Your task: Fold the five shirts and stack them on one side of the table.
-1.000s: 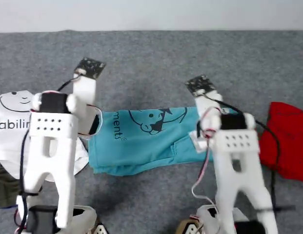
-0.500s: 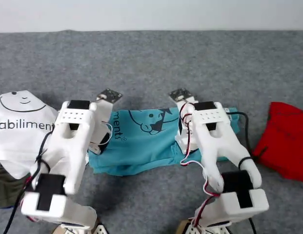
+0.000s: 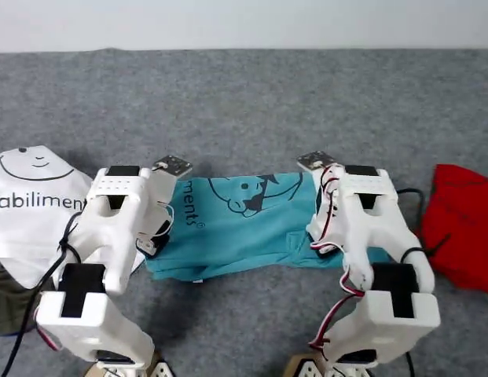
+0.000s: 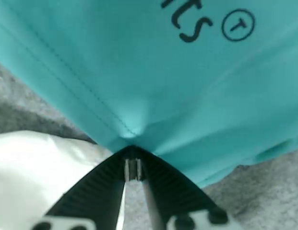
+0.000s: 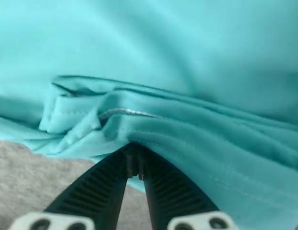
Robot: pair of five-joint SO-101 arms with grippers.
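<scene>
Stitching on the soft teal shirt (image 4: pixel 153 72) shows in our wrist views, where the left pincer (image 4: pixel 133 158) and right pincer (image 5: pixel 134 158) each clamp a puckered edge. From above we see it flat on the grey felt desk (image 3: pixel 251 102), between a white shirt (image 3: pixel 31 212) and a red shirt (image 3: pixel 464 224).

From above, the left arm (image 3: pixel 110 236) covers one end of the teal shirt (image 3: pixel 236 224) and the right arm (image 3: pixel 369 228) covers the other. The white shirt (image 3: pixel 31 204) runs off one picture edge, the red shirt (image 3: pixel 464 228) off the opposite one. A dark cloth (image 3: pixel 1 302) lies mostly under the white shirt, its kind unclear.
</scene>
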